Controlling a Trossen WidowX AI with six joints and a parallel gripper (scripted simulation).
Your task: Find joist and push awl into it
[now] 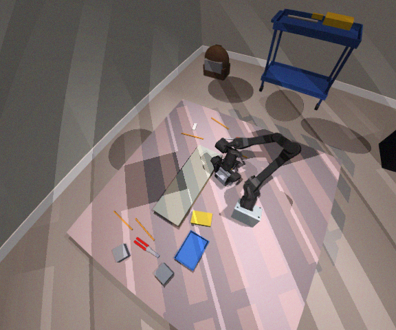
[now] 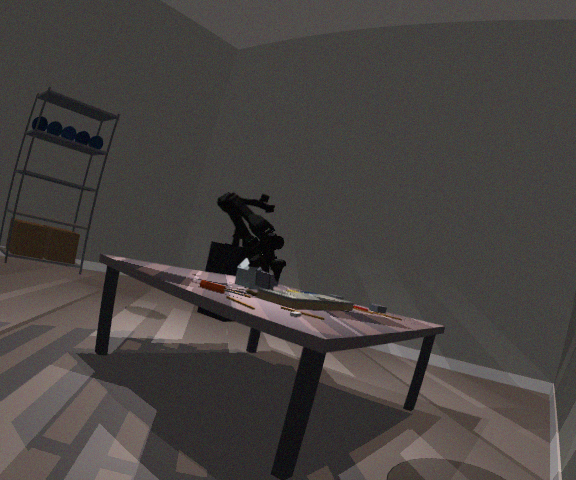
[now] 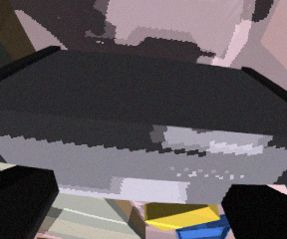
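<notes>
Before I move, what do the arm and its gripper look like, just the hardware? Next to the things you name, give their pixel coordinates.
The arm [image 1: 290, 148] [image 2: 249, 219] is black, with slim links and bulky, rounded joints. The gripper [image 1: 223, 175] [image 3: 143, 166] has dark, blunt, blocky fingers. The base [image 1: 247, 214] is a pale grey box with small dark dots on top. I can make out no cables or lettering.

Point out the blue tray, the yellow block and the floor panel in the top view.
Blue tray [image 1: 192, 250]: top view, middle of its inside floor.
Yellow block [image 1: 201, 218]: top view, middle of its upper face.
Floor panel [image 1: 180, 193]: top view, bare middle of its surface.
</notes>
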